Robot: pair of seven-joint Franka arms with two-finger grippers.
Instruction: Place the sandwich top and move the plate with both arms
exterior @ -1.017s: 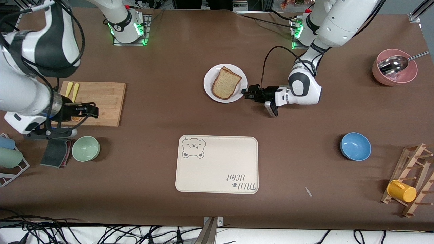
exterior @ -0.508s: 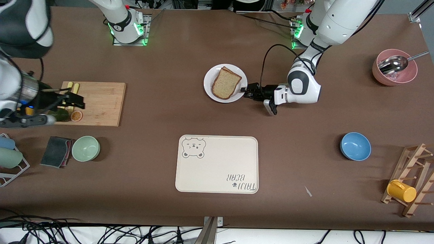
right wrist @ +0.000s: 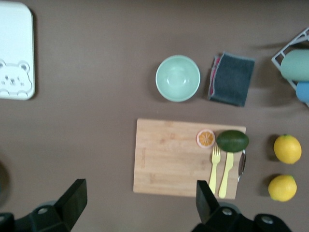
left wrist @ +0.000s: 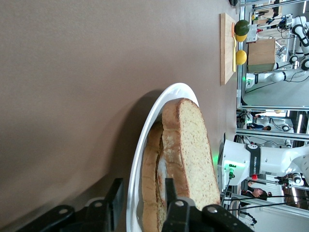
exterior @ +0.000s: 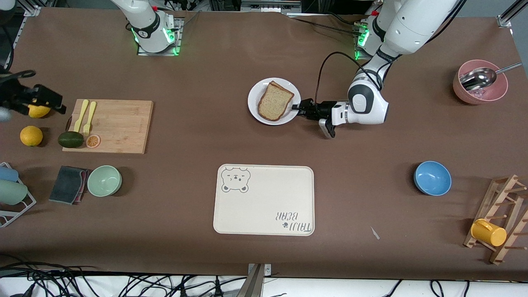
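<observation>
Front view shows the white plate [exterior: 274,101] in the middle of the table, farther from the camera than the cream bear tray [exterior: 264,200]. On it lies the sandwich top [exterior: 275,100], a tan speckled slice with brown crust. The left gripper [exterior: 298,110] is low at the plate edge that faces the left arm's end of the table, its black fingers on the rim. The jaws stand part open.

Left wrist view gives what the front one hides — the sandwich top [left wrist: 187,150] rests on a second slice [left wrist: 150,186], so the bread is a stack. The two fingers [left wrist: 116,195] sit one on each side of the plate [left wrist: 159,108] rim, at a narrow gap, one under it and one over it beside the bread. Whether they already press the rim I cannot say.

The right gripper [exterior: 35,101] is at the right arm's end of the table, over a lemon [exterior: 38,110] near the wooden cutting board [exterior: 119,123], well apart from the plate. Right wrist view looks straight down with the jaws wide and nothing between them; below are the board [right wrist: 169,159] with an avocado [right wrist: 232,140], an orange slice [right wrist: 206,138] and yellow cutlery [right wrist: 221,169] — and the green bowl [right wrist: 177,78] beside a grey cloth [right wrist: 232,79]
</observation>
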